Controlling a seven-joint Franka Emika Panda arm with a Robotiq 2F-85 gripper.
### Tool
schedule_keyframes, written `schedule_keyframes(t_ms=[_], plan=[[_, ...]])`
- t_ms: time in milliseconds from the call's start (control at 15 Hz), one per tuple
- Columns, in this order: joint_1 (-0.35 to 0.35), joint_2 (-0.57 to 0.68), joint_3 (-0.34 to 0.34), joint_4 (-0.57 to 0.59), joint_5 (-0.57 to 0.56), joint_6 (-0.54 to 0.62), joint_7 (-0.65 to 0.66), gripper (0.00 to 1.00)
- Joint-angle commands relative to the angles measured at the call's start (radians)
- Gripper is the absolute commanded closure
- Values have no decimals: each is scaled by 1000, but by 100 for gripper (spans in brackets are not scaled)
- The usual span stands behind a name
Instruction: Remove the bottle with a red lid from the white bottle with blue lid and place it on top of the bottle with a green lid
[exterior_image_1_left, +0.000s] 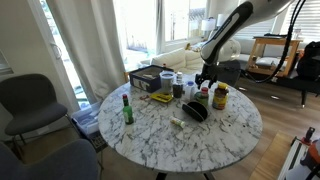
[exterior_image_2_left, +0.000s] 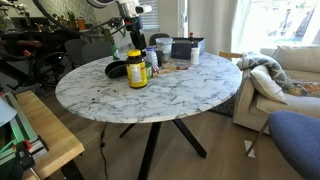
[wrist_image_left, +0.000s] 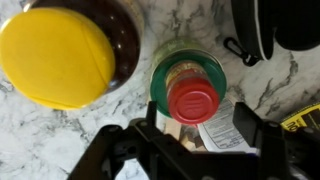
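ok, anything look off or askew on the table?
Only the stack: the bottle with a red lid sits upright on the bottle with a green lid, off-centre toward the gripper. No spills visible.

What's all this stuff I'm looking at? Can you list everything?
table: one, white marble, round, mid-room
bottle with a red lid: one, tiny, on the green lid
bottle with a green lid: one, squat, beneath it
yellow jar: one, yellow lid, on table
green glass bottle: one, red cap, near table edge
dark box: one, black, on table
chairs: several, grey and blue, beside table
sofa: one, pale, background
arm: one, black and white, above table
gripper: one, black, open by the red lid
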Motion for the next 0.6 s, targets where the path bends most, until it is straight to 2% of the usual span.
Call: schedule_keyframes(t_ms=[0,133,200,400,467,533], plan=[[-1,-83,11,-12,36,15,-33,0],[-9,-177,32,-19,87,-8,-114,0],[-11,-225,46,-17,149,-29,-203,0],[25,-332,25,25,268,-192,-415,0],[24,-260,25,31,192,-108,-295,0],[31,-301,21,37,219,-153,-341,0]])
